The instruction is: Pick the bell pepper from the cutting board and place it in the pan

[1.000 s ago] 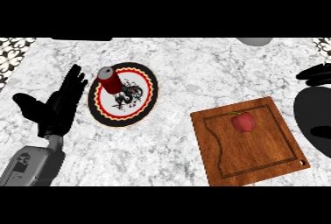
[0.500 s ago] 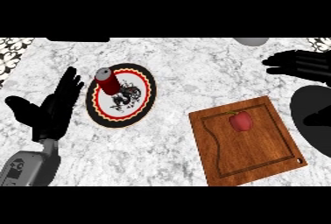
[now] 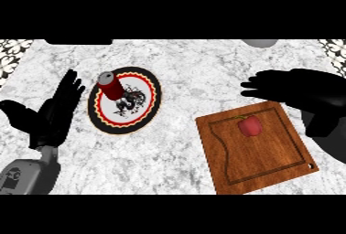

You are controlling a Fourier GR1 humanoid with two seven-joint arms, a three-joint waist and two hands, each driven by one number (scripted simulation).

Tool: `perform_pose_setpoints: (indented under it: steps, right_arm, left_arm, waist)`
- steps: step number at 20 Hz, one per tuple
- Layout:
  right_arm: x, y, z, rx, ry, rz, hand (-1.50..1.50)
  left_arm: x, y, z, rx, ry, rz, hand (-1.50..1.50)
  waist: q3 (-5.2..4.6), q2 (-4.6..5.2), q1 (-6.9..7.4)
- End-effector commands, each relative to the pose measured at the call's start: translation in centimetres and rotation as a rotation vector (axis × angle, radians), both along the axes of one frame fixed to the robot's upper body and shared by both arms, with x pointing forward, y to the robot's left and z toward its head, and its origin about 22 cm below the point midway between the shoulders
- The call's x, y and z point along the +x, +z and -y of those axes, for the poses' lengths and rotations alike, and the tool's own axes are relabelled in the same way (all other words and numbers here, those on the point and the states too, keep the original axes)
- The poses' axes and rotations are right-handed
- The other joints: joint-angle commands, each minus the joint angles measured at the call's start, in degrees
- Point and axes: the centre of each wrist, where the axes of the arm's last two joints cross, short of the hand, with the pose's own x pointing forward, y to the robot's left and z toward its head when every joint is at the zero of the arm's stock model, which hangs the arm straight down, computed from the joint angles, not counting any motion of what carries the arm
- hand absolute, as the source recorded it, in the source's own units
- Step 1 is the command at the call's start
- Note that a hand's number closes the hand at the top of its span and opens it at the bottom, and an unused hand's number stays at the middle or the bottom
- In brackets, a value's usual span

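Right robot hand [image 3: 287, 87] spread above the cutting board [image 3: 260, 153], bell pepper [image 3: 250, 125] on the board just below its fingers; left robot hand [image 3: 54, 112] open, resting beside plate [image 3: 145, 87] carrying red can [image 3: 110, 85].

Marble counter [image 3: 182, 160]: plate [image 3: 138, 119], cutting board [image 3: 260, 155].

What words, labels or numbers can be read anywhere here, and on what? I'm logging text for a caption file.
None can be read.
The red can shows no legible label.
The plate carries a dark drawing and a patterned rim, no letters.
The cutting board, the bell pepper and the counter are unmarked.
A dark mark on the left forearm is too blurred to read.
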Motion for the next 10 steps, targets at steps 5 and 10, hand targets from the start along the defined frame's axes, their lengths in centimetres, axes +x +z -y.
perform_pose_setpoints:
  steps: [5,10]
  right_arm:
    - [-1.5,-0.6,-2.9,-0.227,0.01,-0.012,-1.5]
    - [-3.2,-1.7,-2.8,-0.326,0.04,0.143,-1.5]
  left_arm:
    - [-1.1,0.8,-0.6,0.008,0.02,-0.007,0.0]
    - [-1.2,0.1,-0.3,0.001,0.001,-0.01,0.0]
  waist:
    - [0.06,-0.18,-0.72]
    - [0.06,-0.17,-1.0]
